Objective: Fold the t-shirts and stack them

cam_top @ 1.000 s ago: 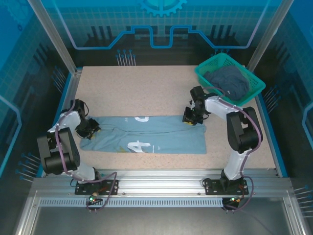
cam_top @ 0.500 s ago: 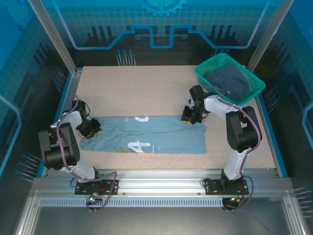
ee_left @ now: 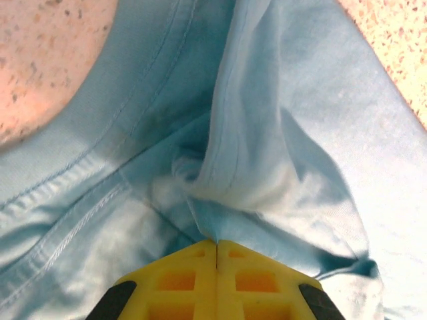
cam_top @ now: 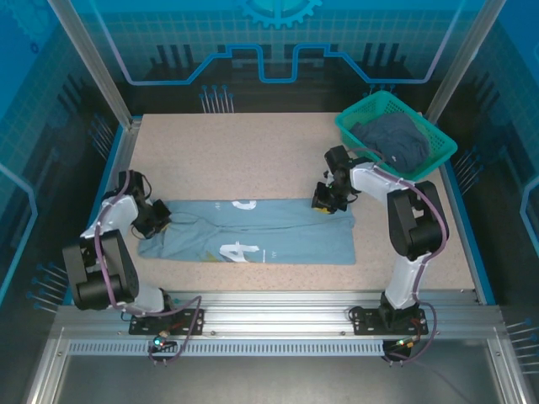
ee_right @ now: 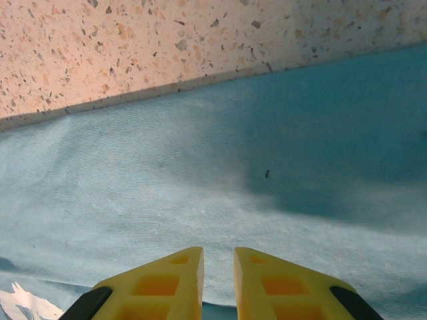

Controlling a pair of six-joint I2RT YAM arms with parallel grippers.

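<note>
Left tool (cam_top: pixel 154 220) clamped together on pale tee (cam_top: pixel 269 240) at its left edge. The tee lies flat mid-bench (cam_top: pixel 244 151), bare bench beyond. Right tool (cam_top: pixel 324 202) at tee's far-right corner, fingers slightly apart, grip unclear. Dark tee (cam_top: pixel 396 139) in basket (cam_top: pixel 358 108), far-right corner.

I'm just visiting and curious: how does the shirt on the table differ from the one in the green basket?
The pale blue shirt lies spread flat on the table; the darker slate shirt sits crumpled in the basket. The pale blue shirt shows white lettering; the darker slate shirt shows none. Both are bluish cloth.
</note>
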